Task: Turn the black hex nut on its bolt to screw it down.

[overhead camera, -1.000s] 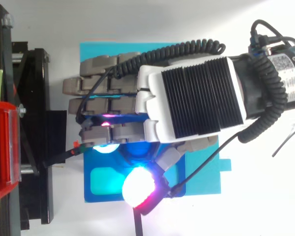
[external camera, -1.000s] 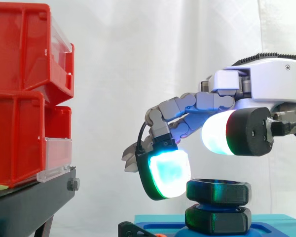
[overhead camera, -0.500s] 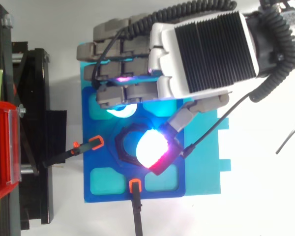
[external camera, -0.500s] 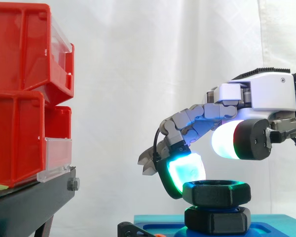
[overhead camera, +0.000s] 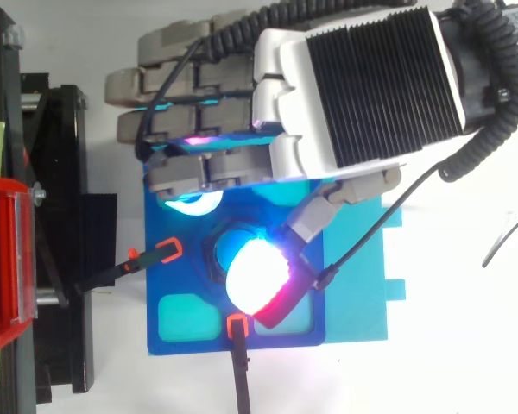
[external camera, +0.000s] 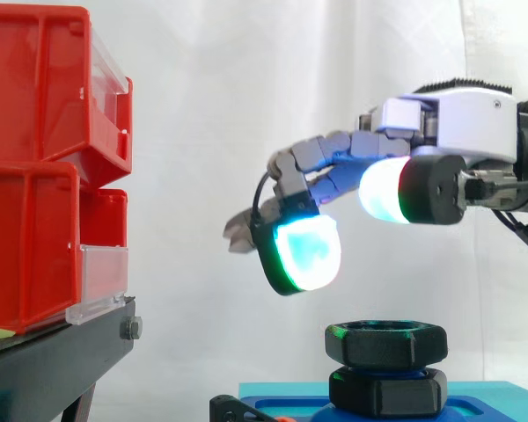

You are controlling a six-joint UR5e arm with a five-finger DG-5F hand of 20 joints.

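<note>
The black hex nut (external camera: 385,342) sits on its bolt above a second black hex piece (external camera: 387,392), both standing on the blue fixture plate (overhead camera: 181,323). My hand (external camera: 458,132) hovers above the nut, apart from it, with a clear gap below the glowing pads. Its fingers are loosely bent and hold nothing, so it is open. A cyan-green fingertip pad (external camera: 306,253) hangs up and to the left of the nut. From above, the white and red thumb pad (overhead camera: 257,274) covers most of the nut, whose rim (overhead camera: 214,259) peeks out at its left.
Red bins (external camera: 44,158) are stacked on a black stand (external camera: 53,360) at the left. Two black clamps with orange tips (overhead camera: 166,251) (overhead camera: 236,326) reach onto the blue plate beside the bolt. A teal plate (overhead camera: 363,293) lies under it.
Half a second ago the pads were down at the nut's top rim. The hand has since risen clear of it and shifted slightly left. The nut stays on its bolt.
</note>
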